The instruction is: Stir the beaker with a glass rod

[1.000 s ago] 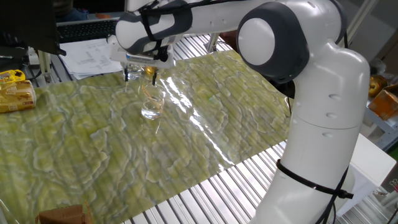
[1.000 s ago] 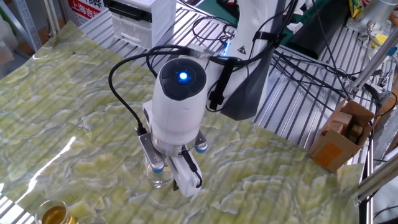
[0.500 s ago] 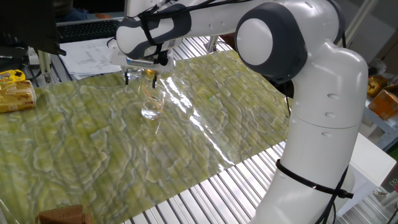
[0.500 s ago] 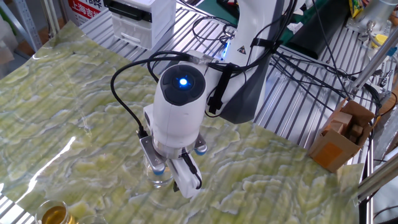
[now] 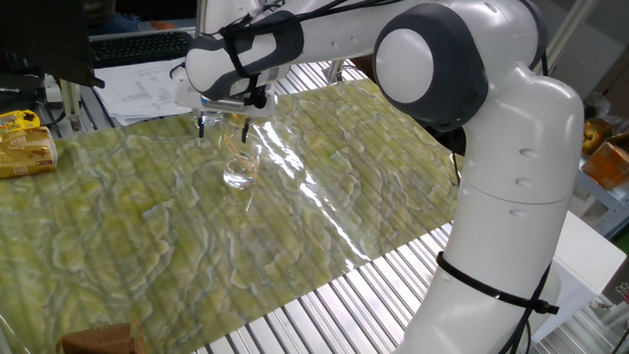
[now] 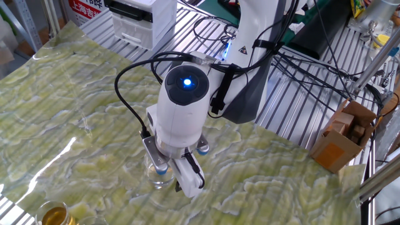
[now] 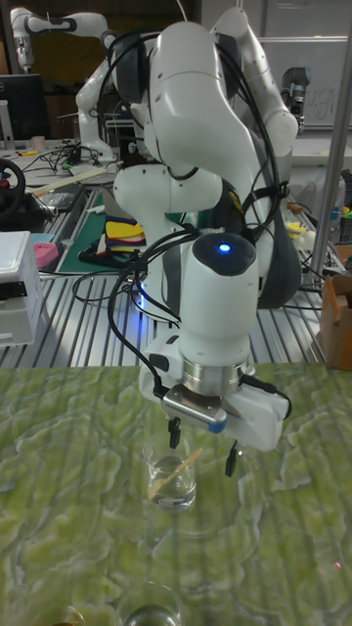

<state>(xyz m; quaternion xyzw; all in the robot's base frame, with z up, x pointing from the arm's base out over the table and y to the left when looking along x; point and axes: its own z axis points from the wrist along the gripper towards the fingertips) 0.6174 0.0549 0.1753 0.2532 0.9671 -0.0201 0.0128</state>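
The beaker (image 7: 173,477) stands upright on the green-patterned surface (image 5: 147,246), directly under the end effector (image 7: 202,445). It looks clear, and it holds clear liquid in its lower part. In the tall view a thin pale stick lies at a slant inside it, lower end at the left near the base, upper end toward the right near the rim; this appears to be the rod (image 7: 177,470). In one fixed view the beaker (image 5: 240,165) shows as a faint glassy outline, and the rod can be made out there.

The end effector's 2 fingers (image 7: 174,431) hang apart, 1 above the beaker and the other off to its side, with nothing seen between them; they do not visibly touch the rod. In the other fixed view the wrist covers most of the beaker (image 6: 160,177), and only its lower part shows below the end effector (image 6: 169,170).

A glass with amber liquid (image 6: 54,215) sits at the bottom left edge of that view, cut off by the frame. In the tall view another clear vessel (image 7: 154,603) is cut off at the bottom edge, contents unclear.
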